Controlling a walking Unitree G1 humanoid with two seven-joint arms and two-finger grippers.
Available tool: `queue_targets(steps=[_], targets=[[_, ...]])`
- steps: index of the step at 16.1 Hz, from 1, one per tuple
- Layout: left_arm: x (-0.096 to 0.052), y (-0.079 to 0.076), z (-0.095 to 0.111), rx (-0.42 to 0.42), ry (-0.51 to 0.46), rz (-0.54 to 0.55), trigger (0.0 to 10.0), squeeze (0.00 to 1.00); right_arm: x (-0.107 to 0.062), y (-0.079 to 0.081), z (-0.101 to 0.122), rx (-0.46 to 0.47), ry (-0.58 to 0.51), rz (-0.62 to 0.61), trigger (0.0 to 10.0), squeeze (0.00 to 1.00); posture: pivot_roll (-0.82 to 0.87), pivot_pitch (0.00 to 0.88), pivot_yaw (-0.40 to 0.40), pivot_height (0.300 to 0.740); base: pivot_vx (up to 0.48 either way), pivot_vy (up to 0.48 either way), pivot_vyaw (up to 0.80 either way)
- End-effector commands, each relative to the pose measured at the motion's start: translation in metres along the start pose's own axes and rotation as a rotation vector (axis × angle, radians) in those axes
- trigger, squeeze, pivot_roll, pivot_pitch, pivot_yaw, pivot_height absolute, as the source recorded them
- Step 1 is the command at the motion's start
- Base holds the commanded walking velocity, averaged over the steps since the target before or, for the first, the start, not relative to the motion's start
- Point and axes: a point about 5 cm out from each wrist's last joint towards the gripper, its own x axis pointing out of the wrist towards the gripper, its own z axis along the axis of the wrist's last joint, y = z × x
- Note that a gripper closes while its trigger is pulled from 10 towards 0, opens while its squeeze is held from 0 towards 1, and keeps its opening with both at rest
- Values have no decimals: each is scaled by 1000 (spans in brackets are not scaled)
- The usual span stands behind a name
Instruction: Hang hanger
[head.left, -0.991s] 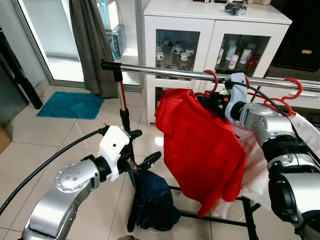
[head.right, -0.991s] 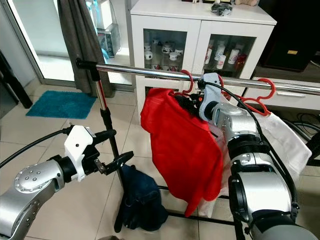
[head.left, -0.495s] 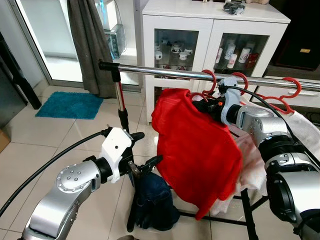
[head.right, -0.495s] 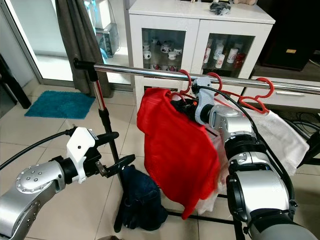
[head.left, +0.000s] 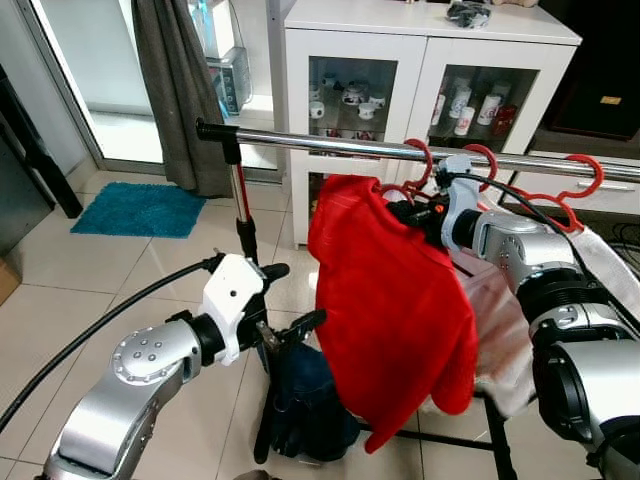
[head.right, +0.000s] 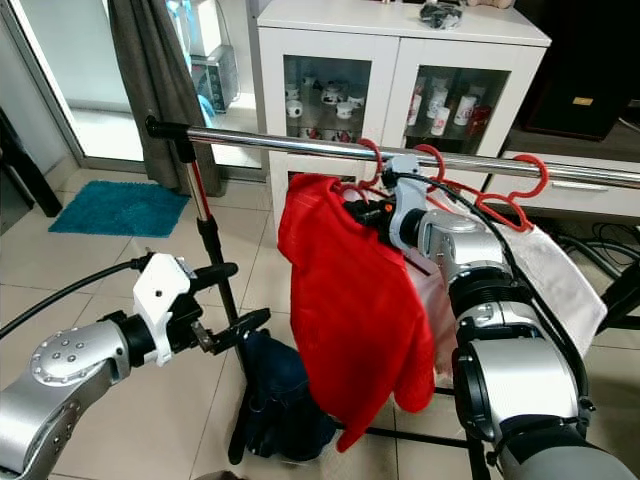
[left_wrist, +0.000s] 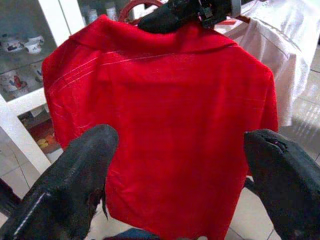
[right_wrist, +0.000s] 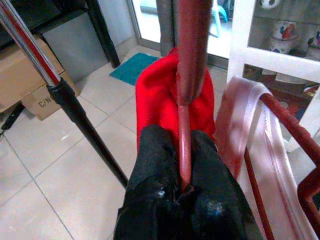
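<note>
Our right gripper (head.left: 412, 212) clenches the red hanger (right_wrist: 183, 130); releasing early could drop its shirt (head.left: 385, 300) off the rail (head.left: 330, 146) at 12 o'clock.

Looks like somebody's living room or laundry corner in a home: pale tiled floor (head.left: 150, 270), a white cabinet (head.left: 425, 45) across the top of the frame with 2 glass doors showing mugs (head.left: 465, 110) and little ornaments. Upper left there's a grey curtain (head.left: 180, 90) by a glass door, with a teal bath-style mat (head.left: 135, 208) on the tiles at the left edge. Through the middle runs a freestanding chrome clothes rail (head.left: 330, 145) with red hangers (head.left: 560, 195) and shirts on it, plus a cardboard box (right_wrist: 37, 85) in the right wrist view.
</note>
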Motion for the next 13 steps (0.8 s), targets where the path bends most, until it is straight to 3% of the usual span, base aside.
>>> queue_targets(steps=[1, 13], targets=[[1, 1, 3, 23, 0, -3, 10000, 0, -3, 1, 12, -8, -39, 20, 0, 0, -28, 0, 13, 740, 0, 0, 0], [2, 6, -1, 40, 25, 33, 10000, 0, 2, 3, 9, -8, -37, -32, 0, 0, -24, 0, 10, 740, 0, 0, 0]])
